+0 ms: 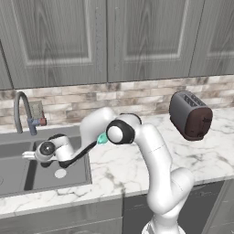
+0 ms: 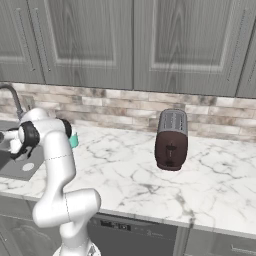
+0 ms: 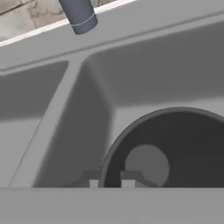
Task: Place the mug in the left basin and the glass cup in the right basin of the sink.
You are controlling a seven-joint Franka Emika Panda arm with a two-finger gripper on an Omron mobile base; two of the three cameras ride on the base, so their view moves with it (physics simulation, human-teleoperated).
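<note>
The fingers (image 3: 109, 179) close on the near rim of the glass cup (image 3: 175, 148), one tip inside the rim and one outside. Seen from above, the dark tumbler hangs over the right basin of the sink (image 3: 131, 57), beside the dividing ridge (image 3: 52, 113); the faucet (image 3: 78, 15) stands at the far rim. The mug (image 1: 102, 138), teal, sits on the white marbled surface (image 1: 137, 169) just right of the sink, partly hidden by the arm. A dark toaster (image 1: 190, 115) stands farther right, well apart, beneath grey wall cabinets (image 1: 105, 36) and a stone-tile backsplash (image 1: 114, 98).
</note>
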